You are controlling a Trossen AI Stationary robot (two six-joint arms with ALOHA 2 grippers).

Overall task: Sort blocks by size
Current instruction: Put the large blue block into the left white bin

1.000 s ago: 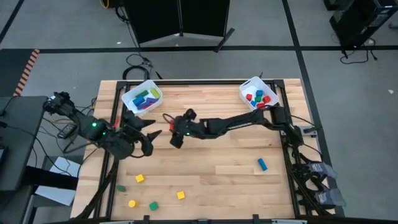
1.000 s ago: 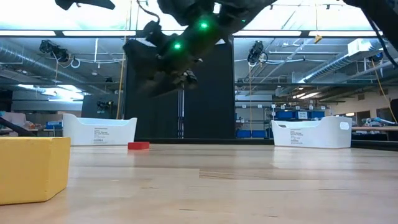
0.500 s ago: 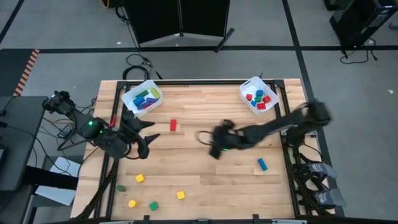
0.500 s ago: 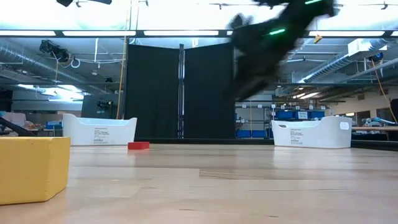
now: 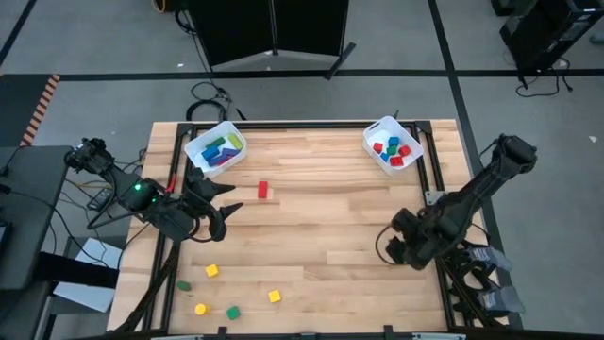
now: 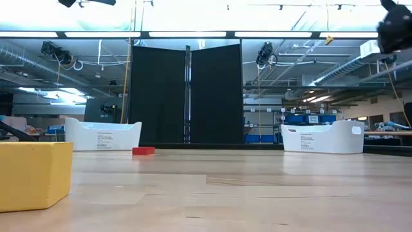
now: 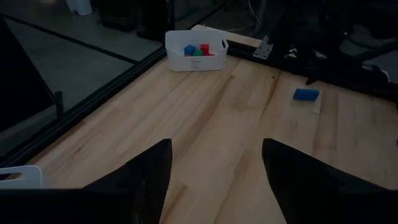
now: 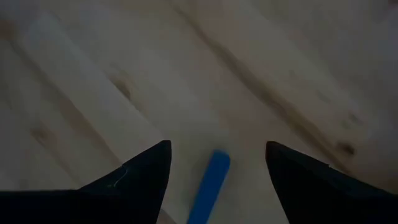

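Wooden tabletop (image 5: 311, 236) fills the scene. Right gripper (image 8: 214, 180), fingers apart, hangs above a blue bar (image 8: 210, 185) lying flat, its long axis running between them.

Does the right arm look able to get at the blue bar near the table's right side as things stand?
Probably yes. The right pincer is open above the blue bar, which lies flat between its fingers on bare wood, nothing else beside it.

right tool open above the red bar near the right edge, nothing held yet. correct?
One error: the bar is blue, not red. The right wrist view shows the right tool open above a blue bar, nothing held. The red bar lies far off, near the left bin.
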